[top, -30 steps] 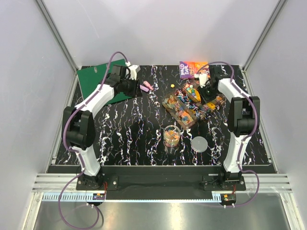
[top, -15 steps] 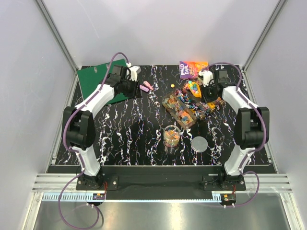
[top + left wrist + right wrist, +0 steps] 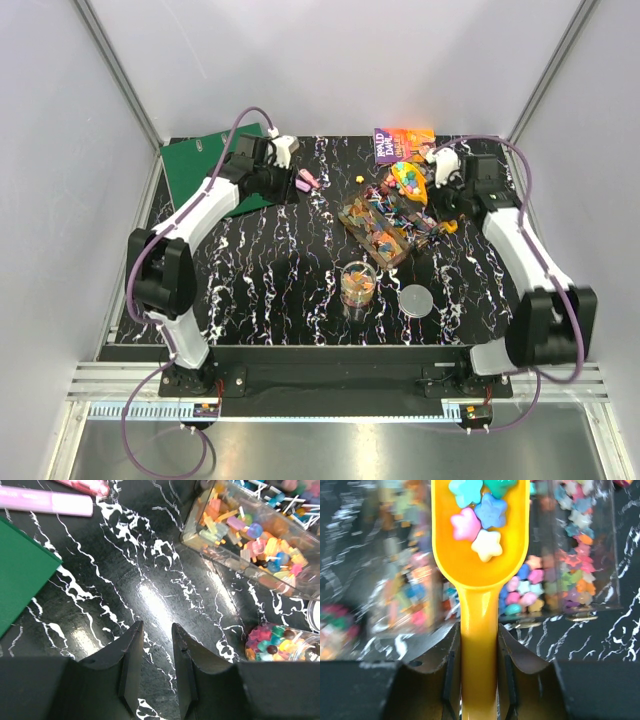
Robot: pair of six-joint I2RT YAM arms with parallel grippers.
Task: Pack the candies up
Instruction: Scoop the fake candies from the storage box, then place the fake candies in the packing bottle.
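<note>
Right claw (image 3: 479, 647) is clamped tight on the handle of the yellow plastic scoop (image 3: 480, 565), fingers (image 3: 451, 670) pressing it from both sides. The scoop bowl sits straight ahead of the claw, loaded with star-shaped candies (image 3: 477, 525) in pink, blue, pale yellow and teal. Below and beyond the bowl, ahead of the claw, lies the long clear plastic compartment tray (image 3: 585, 611) with many more multicoloured sweets in it. The left part of that wrist view is blurred. In the top view the loaded scoop hangs over the far end of the tray, just in front of the claw. The purple-and-orange paperback book (image 3: 400, 143) lies near, beyond it.

Left claw (image 3: 153, 640) has its jaws a narrow gap apart with nothing between them. Only the black white-veined marble tabletop (image 3: 150, 555) is underneath.

In the left wrist view:
- Ahead-right of this claw: one end of the clear tray, packed with sweets.
- Right of the claw, near its right finger: a clear plastic cup (image 3: 252, 642) partly filled with sweets.
- Left of the claw: a corner of the flat green board (image 3: 20, 575).
- Far ahead-left: two pink highlighter pens (image 3: 45, 502).

In the top view the cup stands well apart from both claws, toward the arm bases, with a round grey lid (image 3: 417, 300) just beside it. One loose yellow sweet (image 3: 357, 180) lies on the tabletop between the pens and the tray.
</note>
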